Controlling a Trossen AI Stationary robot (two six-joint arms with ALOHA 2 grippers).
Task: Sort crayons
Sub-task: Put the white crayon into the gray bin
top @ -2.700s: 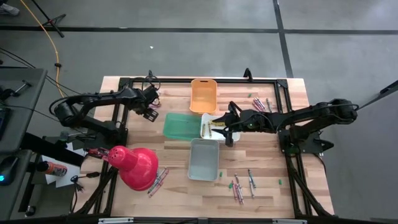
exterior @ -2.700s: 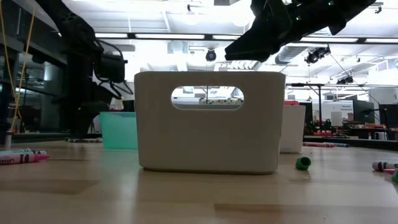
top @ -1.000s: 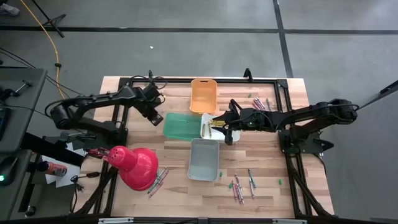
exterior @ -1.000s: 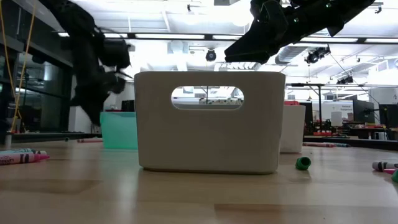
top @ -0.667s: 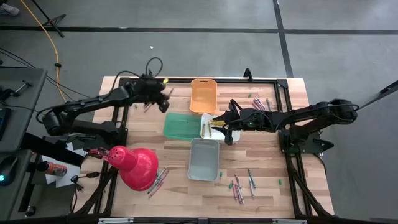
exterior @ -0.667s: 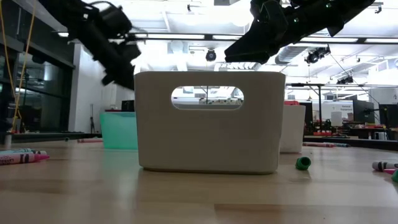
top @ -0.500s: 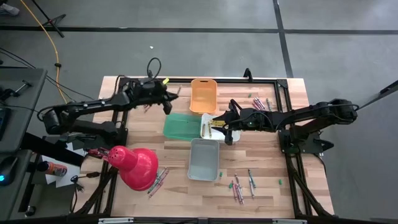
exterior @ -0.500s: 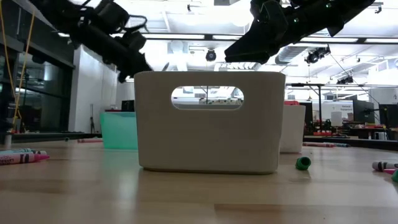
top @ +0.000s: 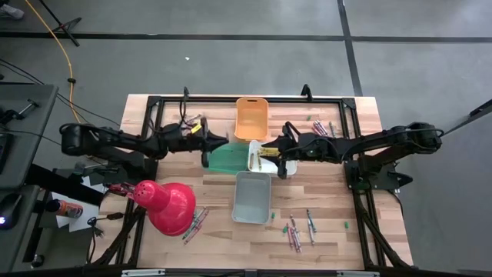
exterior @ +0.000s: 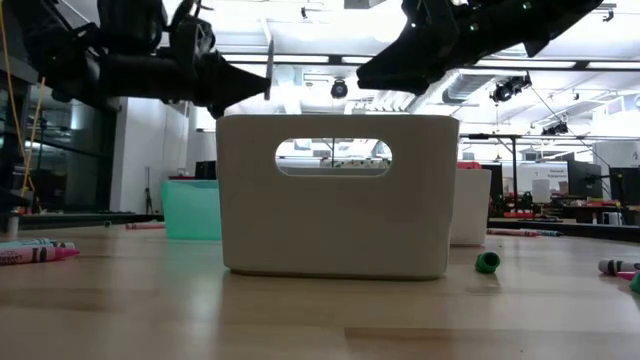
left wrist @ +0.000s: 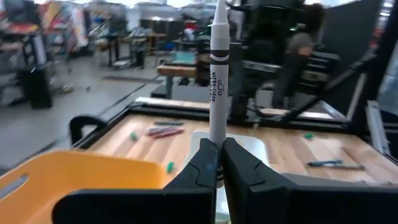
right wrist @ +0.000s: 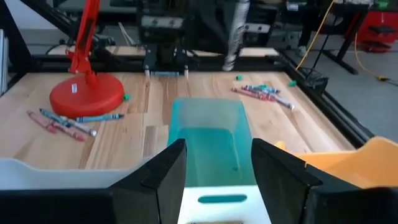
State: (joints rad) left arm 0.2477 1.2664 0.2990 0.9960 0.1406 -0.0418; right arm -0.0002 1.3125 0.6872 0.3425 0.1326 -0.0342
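My left gripper [top: 217, 141] reaches level from the table's left, above the left end of the green bin [top: 227, 158], and is shut on a grey-white crayon [left wrist: 217, 74]. In the low view this crayon [exterior: 270, 68] stands upright above the fingers. My right gripper [top: 268, 148] hangs open over the white bin [top: 286, 165], with nothing between its fingers [right wrist: 163, 177]. A yellow crayon [top: 268, 155] lies in the white bin. Loose crayons lie on the table at the near left [top: 195, 224], near right [top: 300, 229] and far right [top: 321, 128]. My left gripper pinches the crayon's lower end [left wrist: 215, 148] between its two fingers. The fingers come level from the table's left and lie across the crayon. It stands upright, most of its length above the fingers, lifted clear of the table and bins.
An orange bin [top: 251, 118] stands at the far middle and a grey bin [top: 253, 196] nearer the front edge. A red lamp [top: 167, 206] sits at the near left. A black frame [top: 231, 98] runs around the table. Small green specks [exterior: 487, 262] lie about.
My left gripper has risen from low beside the green bin, swung toward the far edge, then come right above the bin's left end. It has tipped from pointing down to level, having closed on the crayon, which now stands upright.
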